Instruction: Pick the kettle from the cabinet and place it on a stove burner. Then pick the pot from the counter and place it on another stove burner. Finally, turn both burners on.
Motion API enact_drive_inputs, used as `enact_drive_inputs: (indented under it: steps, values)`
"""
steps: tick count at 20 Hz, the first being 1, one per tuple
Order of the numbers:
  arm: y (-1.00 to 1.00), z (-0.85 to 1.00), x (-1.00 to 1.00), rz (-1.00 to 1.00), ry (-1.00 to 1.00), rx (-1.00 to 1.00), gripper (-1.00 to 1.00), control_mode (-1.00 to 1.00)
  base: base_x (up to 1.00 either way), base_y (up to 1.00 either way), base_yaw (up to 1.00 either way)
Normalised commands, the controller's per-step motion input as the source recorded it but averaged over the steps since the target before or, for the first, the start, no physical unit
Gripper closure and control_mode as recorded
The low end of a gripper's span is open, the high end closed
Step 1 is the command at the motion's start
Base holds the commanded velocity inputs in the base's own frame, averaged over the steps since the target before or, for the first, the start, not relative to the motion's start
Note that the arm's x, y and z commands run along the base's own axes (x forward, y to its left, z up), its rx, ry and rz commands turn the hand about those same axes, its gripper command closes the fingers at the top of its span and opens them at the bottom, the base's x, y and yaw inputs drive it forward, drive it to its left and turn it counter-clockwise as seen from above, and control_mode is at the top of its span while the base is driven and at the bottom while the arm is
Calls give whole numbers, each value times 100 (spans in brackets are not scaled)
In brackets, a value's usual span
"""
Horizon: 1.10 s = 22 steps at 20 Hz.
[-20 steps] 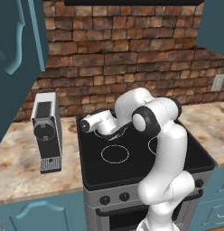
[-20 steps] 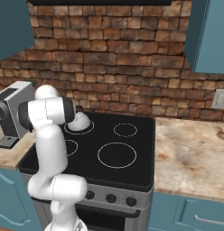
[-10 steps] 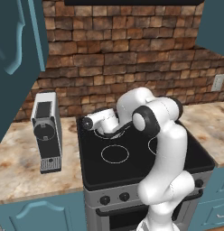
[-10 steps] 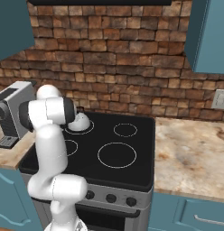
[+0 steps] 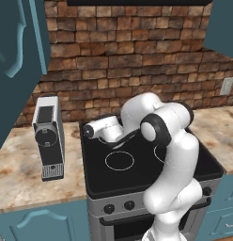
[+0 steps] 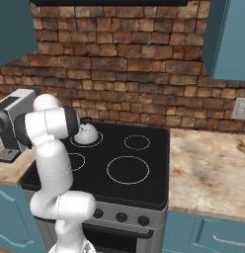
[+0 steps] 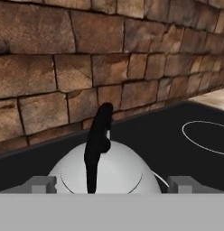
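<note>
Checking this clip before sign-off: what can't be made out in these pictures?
- Left base view: the small dome-shaped silvery-white kettle and the jaws are hidden behind the white arm.
- Hand view: the kettle's base and the white burner ring under it are cut off by the bottom edge.
- Stove knobs: too small to read their settings.

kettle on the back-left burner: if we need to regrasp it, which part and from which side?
Take the kettle by its thin black arched handle, from straight above. The handle stands upright over the dome, a narrow band that fingers can close across; the smooth rounded body looks too wide and slippery. The brick wall close behind rules out a rear approach.
</note>
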Motion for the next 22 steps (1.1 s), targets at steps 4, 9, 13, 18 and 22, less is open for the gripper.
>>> enact_drive_inputs:
  steps: [4, 9, 13, 18, 22]
  values:
    - [41, 26, -29, -10, -7, -1, -100, -100, 0, 0, 0]
    - [48, 21, -36, -11, -9, -2, -100, -100, 0, 0, 0]
    - [38, 44, -46, -11, -8, -1, -100, -100, 0, 0, 0]
    - [8, 57, -45, -9, -2, 3, -100, -100, 0, 0, 0]
    - [-11, 56, -42, -5, -1, 7, -100, -100, 0, 0, 0]
